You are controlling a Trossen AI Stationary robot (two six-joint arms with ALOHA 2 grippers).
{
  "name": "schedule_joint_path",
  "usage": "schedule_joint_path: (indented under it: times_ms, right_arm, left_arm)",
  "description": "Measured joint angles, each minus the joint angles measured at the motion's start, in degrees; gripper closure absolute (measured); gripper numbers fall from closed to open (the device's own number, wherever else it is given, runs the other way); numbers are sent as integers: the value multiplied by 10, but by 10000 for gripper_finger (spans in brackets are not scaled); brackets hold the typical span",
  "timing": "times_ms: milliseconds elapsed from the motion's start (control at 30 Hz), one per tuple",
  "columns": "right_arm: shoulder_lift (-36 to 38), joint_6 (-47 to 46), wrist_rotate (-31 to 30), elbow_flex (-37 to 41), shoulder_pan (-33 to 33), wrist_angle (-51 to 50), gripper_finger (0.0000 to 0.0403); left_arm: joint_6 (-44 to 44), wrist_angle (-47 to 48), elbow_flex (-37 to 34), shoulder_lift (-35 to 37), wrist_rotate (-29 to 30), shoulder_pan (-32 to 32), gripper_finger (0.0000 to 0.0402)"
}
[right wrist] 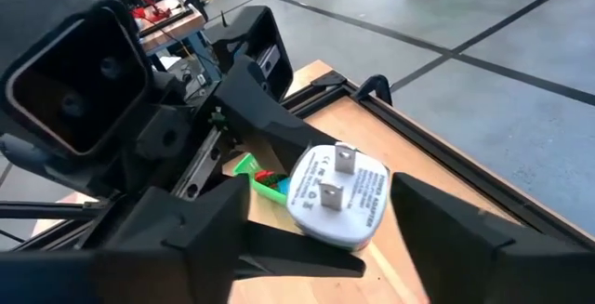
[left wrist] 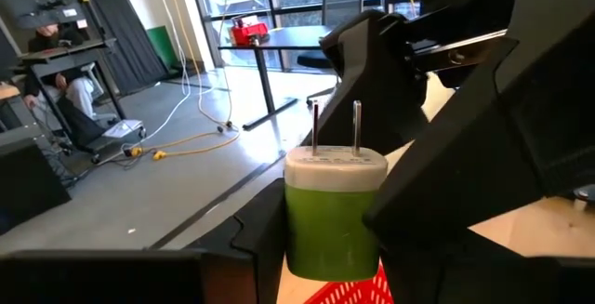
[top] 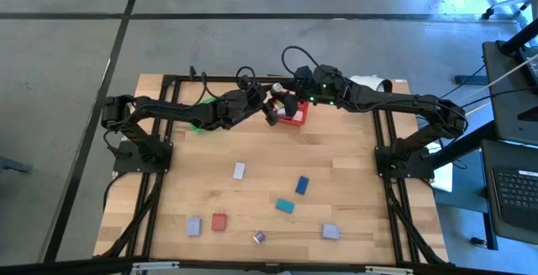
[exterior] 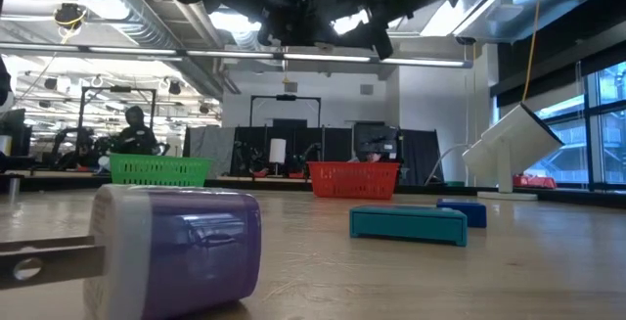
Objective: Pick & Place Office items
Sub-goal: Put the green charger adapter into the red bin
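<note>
Status of sorting, part-way: seven office items lie loose on the near half of the table (top: 353, 166), well apart from both baskets; these are a pale piece (top: 239, 171), a blue piece (top: 302, 185), a teal piece (top: 285, 205), a lavender piece (top: 194, 225), a red piece (top: 219, 221), a small purple piece (top: 259, 237) and a grey-lavender piece (top: 331, 232).

Item in hand: one green plug adapter (left wrist: 333, 216), white-faced, prongs outward, raised off the table at the far edge above the red basket (top: 296, 120); not yet placed.

Left gripper (top: 271, 112): clamped on the adapter's green body.

Right gripper (right wrist: 325, 220): fingers spread to either side of the adapter's white face, gaps showing on both sides; no hold on it.

Green basket (top: 196, 127): far edge, left of the red basket, mostly under the left arm; contents of both baskets cannot be told.

Judgement: the raised adapter looks like a transfer between arms; its deposit and seven further picks remain.
</note>
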State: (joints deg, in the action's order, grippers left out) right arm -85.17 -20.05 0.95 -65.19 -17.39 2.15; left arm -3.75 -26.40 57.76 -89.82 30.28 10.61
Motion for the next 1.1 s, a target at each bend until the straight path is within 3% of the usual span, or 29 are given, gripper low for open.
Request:
schedule_joint_path:
  times_ms: [233,633,1100]
  right_arm:
    - [0,-6,-7,0,0,-2,268]
    - [0,-3,-1,0,-2,-4,265]
    - [33,1,-5,1,-47,-79,268]
  left_arm:
    - [0,-1,0,0,5,0,267]
    - [0,-1,0,0,5,0,254]
    - [34,6,1,1,22,0,132]
